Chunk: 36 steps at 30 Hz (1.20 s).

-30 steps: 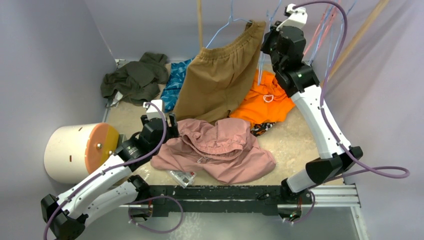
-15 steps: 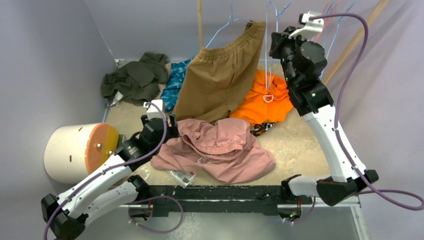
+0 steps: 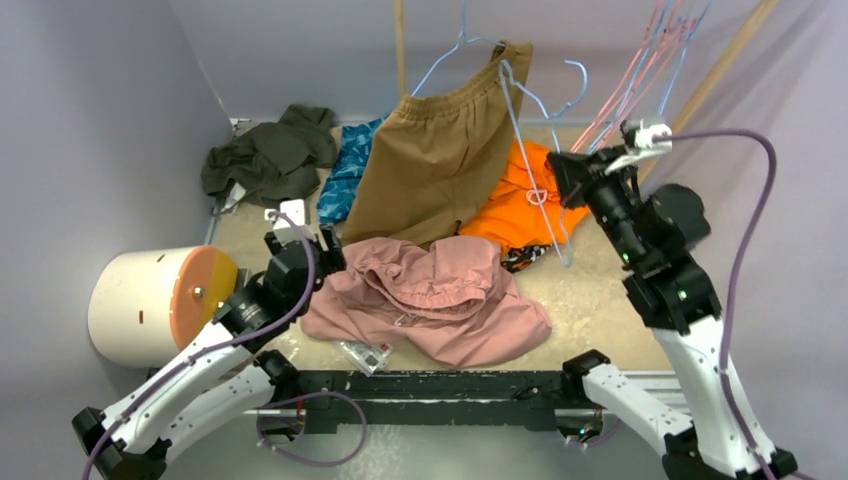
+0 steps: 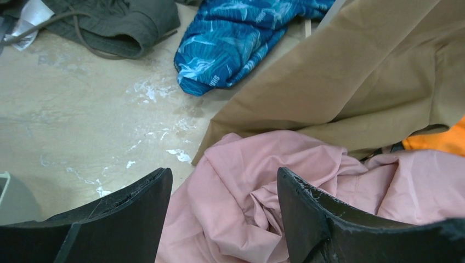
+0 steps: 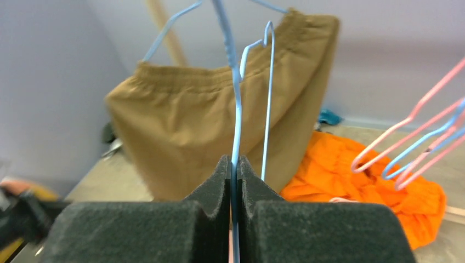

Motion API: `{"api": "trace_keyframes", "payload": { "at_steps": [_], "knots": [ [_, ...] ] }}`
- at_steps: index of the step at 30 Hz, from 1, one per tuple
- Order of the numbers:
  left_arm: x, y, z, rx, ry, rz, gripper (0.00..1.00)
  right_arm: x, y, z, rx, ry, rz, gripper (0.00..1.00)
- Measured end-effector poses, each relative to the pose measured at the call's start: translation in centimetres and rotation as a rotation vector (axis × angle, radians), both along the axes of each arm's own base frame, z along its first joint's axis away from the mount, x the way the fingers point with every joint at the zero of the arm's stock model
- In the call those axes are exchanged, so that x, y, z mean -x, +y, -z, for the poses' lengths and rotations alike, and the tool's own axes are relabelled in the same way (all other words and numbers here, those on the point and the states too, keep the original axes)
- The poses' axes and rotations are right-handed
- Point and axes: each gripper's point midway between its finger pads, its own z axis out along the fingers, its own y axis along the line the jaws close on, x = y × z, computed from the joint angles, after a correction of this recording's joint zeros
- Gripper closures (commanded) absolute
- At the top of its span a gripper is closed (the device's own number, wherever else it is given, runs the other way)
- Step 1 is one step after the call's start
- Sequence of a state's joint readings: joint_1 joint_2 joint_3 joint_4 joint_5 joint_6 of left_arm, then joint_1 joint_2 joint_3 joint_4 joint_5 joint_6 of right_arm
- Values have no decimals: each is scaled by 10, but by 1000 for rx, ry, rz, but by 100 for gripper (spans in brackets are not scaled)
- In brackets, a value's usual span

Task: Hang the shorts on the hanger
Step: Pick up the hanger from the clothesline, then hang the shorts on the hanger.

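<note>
Right gripper [image 5: 234,164] pinching hanger [image 5: 237,109], left gripper [image 4: 224,181] spread

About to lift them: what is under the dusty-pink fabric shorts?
A small clear packet with red print pokes out from under the dusty-pink fabric shorts at their near edge. Anything else beneath is hidden by the fabric.
</note>
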State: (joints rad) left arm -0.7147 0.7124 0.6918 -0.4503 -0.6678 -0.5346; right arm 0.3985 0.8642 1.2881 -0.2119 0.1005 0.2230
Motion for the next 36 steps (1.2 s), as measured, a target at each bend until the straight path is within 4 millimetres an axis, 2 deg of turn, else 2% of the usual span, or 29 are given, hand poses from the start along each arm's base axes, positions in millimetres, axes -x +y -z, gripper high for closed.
{"api": "trace_keyframes", "payload": {
  "at_steps": [2,6,10,13,15,19,22,24,26,29,33,36],
  "knots": [
    [3,5,-9,20,-31,-11,31,20,6,-2,-3,-15,-78,100],
    [9,10,-36,66,-97,-4,28,61,20,7,20,-18,-242,100],
    [14,8,-94,118,-196,51,26,93,27,32,64,10,-357,100],
    [20,4,-148,168,-308,115,25,115,30,56,86,34,-429,100],
    [26,0,-179,196,-383,170,24,127,34,63,89,35,-477,100],
    [36,-22,-213,212,-482,331,21,143,47,68,91,27,-598,100],
    [44,-55,-224,202,-524,524,22,149,58,74,91,26,-684,100],
    [52,-86,-225,199,-534,691,23,154,66,78,88,30,-748,100],
    [58,-116,-221,203,-522,851,24,159,74,81,87,32,-817,100],
    [61,-151,-208,211,-477,1025,25,164,81,82,84,32,-886,100],
    [61,-184,-182,216,-386,1183,25,167,86,87,81,33,-935,100],
    [69,-197,-172,231,-350,1283,26,167,89,95,79,56,-960,100]
  ]
}}
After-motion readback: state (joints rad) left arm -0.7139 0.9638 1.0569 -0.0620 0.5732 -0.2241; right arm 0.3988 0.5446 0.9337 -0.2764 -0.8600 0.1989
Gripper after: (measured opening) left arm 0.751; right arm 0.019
